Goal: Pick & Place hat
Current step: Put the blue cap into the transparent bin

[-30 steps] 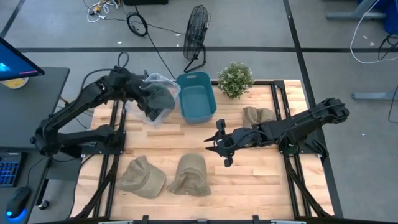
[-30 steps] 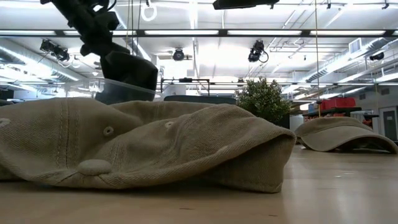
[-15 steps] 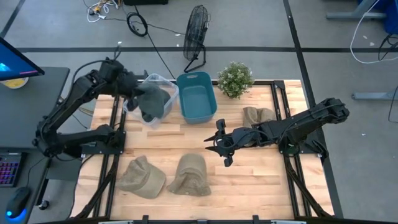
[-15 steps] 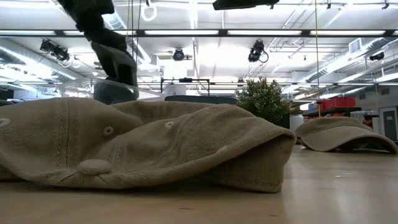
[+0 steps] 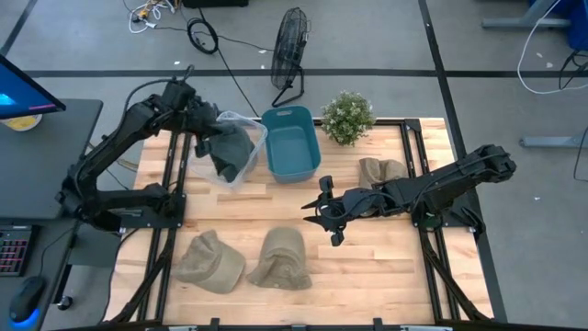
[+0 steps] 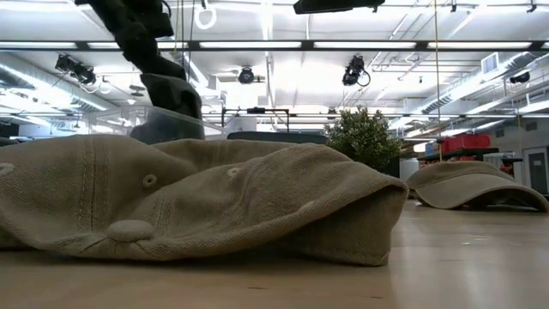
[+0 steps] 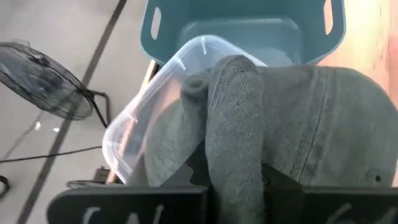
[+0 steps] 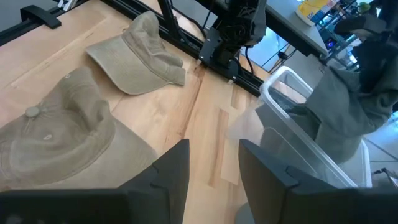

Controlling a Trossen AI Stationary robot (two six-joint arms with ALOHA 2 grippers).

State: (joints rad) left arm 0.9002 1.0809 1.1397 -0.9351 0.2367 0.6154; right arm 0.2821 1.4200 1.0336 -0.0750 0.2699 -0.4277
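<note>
My left gripper (image 5: 198, 126) is over the table's far left corner, shut on a grey-green hat (image 5: 231, 149) that hangs over a clear plastic bin (image 5: 253, 130). The low view shows the hat (image 6: 174, 97) below that gripper (image 6: 141, 30). My right gripper (image 5: 322, 217) is open, high over the table's middle, touching nothing; its wrist view shows the open fingers (image 8: 214, 168). Two tan hats (image 5: 209, 262) (image 5: 280, 259) lie flat near the front edge, a third (image 5: 380, 170) at the right. My left gripper pinches a bunched fold of the grey-green hat's crown (image 7: 233, 149) between its two fingers, coming from above. The hat hangs slack below the fingers, and its lower part (image 7: 186, 124) reaches into the clear bin.
A blue bin (image 5: 292, 142) stands right of the clear bin, and a small potted plant (image 5: 347, 117) sits at the far edge. Black rails run along the table's left and right sides. Bare wood lies between the blue bin and the front hats.
My left gripper turned over the clear bin and shifted only a little, still shut on the grey-green hat. The hat swayed with it and hangs over the clear bin as before. The right arm kept still.
</note>
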